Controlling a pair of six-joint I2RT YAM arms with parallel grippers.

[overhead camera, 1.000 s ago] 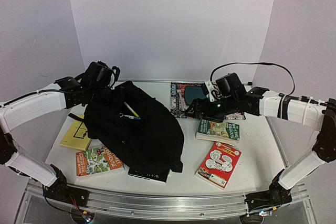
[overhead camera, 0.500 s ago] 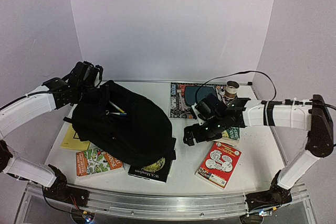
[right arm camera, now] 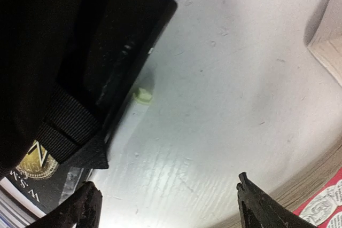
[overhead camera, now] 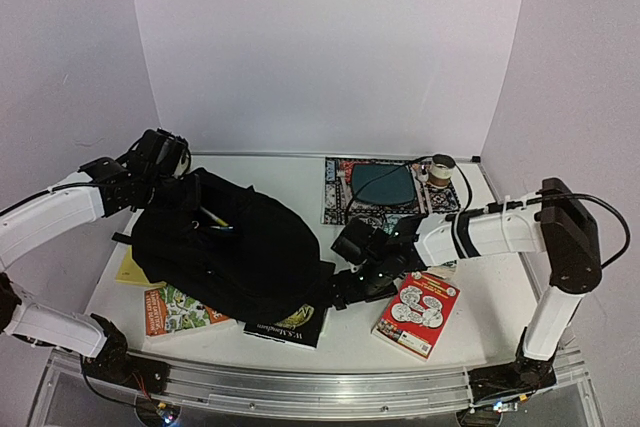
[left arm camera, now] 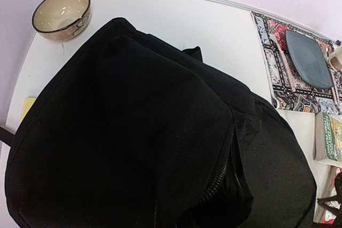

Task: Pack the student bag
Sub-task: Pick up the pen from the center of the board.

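The student bag (overhead camera: 235, 252), black and soft, lies left of the table's middle, with pens (overhead camera: 215, 219) sticking out of a pocket. My left gripper (overhead camera: 172, 169) is at its far top end, shut in the fabric. In the left wrist view the bag (left arm camera: 149, 132) fills the frame, its zipper (left arm camera: 224, 169) gaping, and my fingers are hidden. My right gripper (overhead camera: 350, 282) is low over the table by the bag's near right corner. It stands open (right arm camera: 168, 202) on bare table, beside a bag strap (right arm camera: 69, 126).
A black book (overhead camera: 288, 325) pokes out from under the bag. Near it are a green-orange book (overhead camera: 180, 309), a yellow book (overhead camera: 130, 269) and a red book (overhead camera: 417, 312). At the back are a placemat with a blue plate (overhead camera: 382, 184), a cup (overhead camera: 441, 169) and a bowl (left arm camera: 61, 14).
My right arm swung from the placemat down and left to the bag's near right corner. My left gripper drew the bag's top toward the left.
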